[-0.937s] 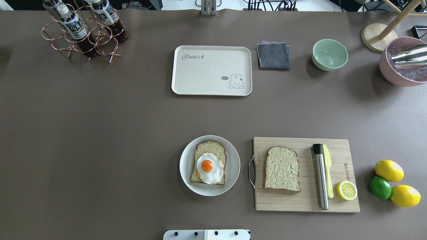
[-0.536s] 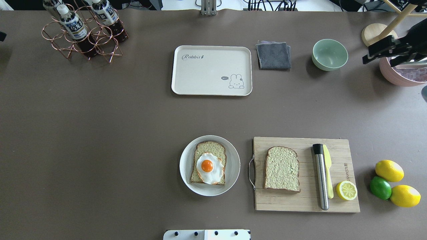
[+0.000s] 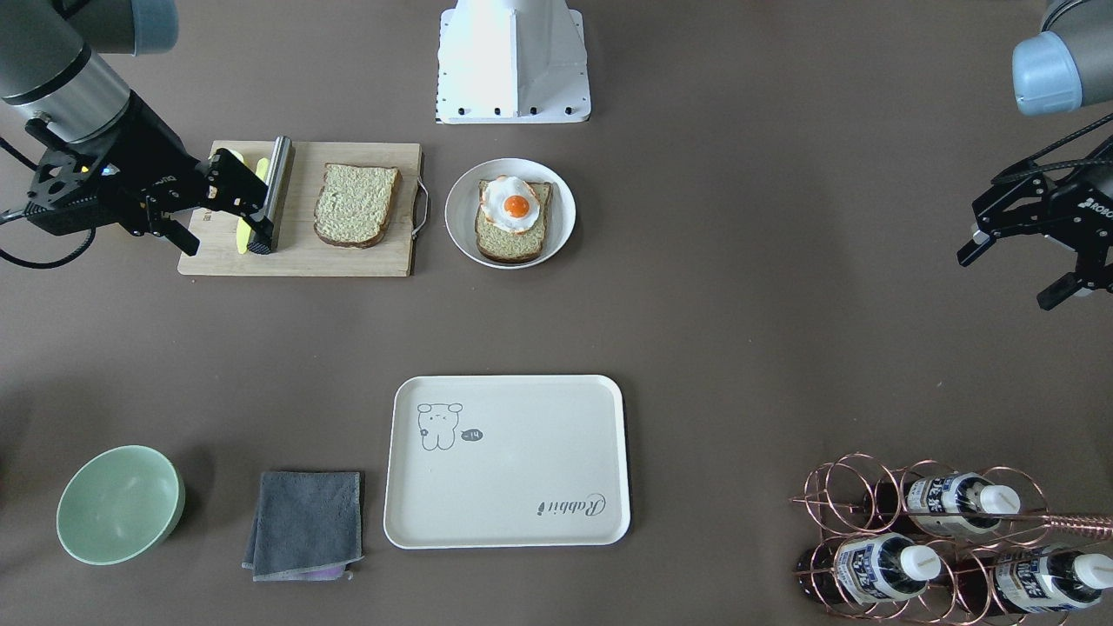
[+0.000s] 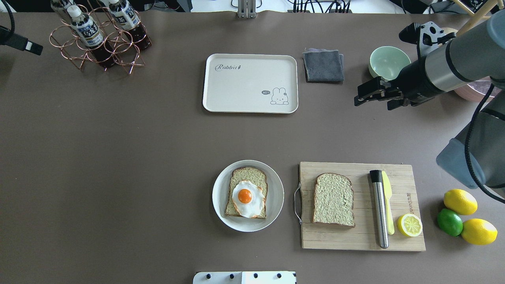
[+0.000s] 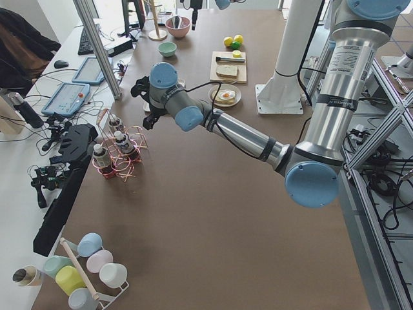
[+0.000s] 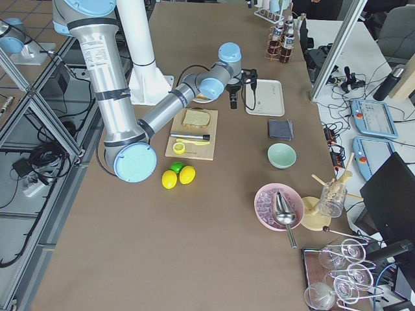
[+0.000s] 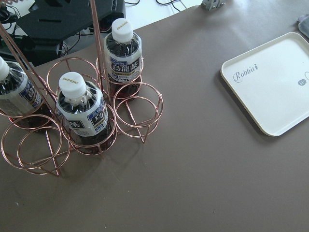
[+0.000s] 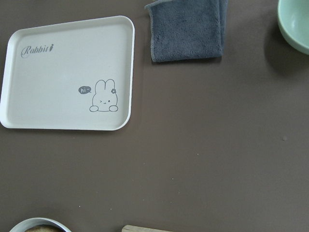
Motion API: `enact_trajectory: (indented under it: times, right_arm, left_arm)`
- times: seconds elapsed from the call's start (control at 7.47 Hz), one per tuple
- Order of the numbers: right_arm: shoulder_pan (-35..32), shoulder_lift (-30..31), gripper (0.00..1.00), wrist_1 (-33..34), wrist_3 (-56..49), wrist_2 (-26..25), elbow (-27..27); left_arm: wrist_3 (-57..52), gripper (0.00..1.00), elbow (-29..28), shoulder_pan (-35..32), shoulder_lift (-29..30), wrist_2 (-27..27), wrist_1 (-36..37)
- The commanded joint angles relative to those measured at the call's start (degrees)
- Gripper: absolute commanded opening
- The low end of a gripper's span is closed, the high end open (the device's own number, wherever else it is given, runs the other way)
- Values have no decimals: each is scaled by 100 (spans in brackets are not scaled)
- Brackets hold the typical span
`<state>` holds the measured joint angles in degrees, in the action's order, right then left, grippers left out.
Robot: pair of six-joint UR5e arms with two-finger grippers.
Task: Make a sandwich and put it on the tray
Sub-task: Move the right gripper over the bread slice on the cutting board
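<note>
**Sandwich in two parts, tray apart, both claws wide open**

Two brown-crusted slices of pale wholegrain toy bread lie apart, not yet stacked. One slice [image 4: 249,173] lies on a round white plate [image 4: 277,196] and carries a single white-and-orange fried egg [image 4: 245,197]. The other slice [image 4: 333,199] lies bare on one wooden cutting board [image 4: 347,240] just beside the plate. One flat cream rectangular tray [image 4: 244,85], marked "Rabbit", lies further across the brown table [image 4: 118,157], well apart from both slices.

The board also bears one steel rod with a black end [image 4: 379,209], one yellow knife [image 4: 388,205] touching it, and one lemon half [image 4: 409,225]. Off the board's end lie two whole lemons [image 4: 460,201] and one lime [image 4: 449,222]. Beside the tray lies one folded grey cloth [image 4: 323,65], then one mint-green bowl [image 4: 388,63]. One copper wire rack [image 4: 127,59] holds three bottles [image 7: 81,108].

The right claw [image 4: 373,101] hovers near the green bowl, jaws spread wide, holding nothing. The left claw [image 3: 1013,276] hovers at the table's side near the rack, jaws likewise apart and empty.
</note>
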<state>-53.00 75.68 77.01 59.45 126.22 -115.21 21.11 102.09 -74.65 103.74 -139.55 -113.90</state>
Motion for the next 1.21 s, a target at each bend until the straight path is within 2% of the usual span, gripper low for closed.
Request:
enact_trajectory:
  times: [0.0,0.27,0.54,0.67,0.94,1.07]
  right_arm:
    - [290,52,99,-28,550,-133,-81]
    - [377,183,99,-37,707,-124,-195]
    - [1007,219,100,-81,1181,-840,-327]
    - [1272,315,100,-272,1392,-1088,-310]
    - [1546,1129,100,-1445,1813,-1214,-318]
    - [1677,1368,100,-1713,1859,-1275,-318]
  left_arm:
    - [1043,98,144,30,-99,59,-201]
    - [1175,98,188,56,-143,288,-299]
    - [1402,98,163,170,-143,297,-273]
    - [1874,98,162,266,-73,332,-282]
    - [2371,98,232,521,-46,787,-291]
    - [2371,98,233,531,-64,833,-299]
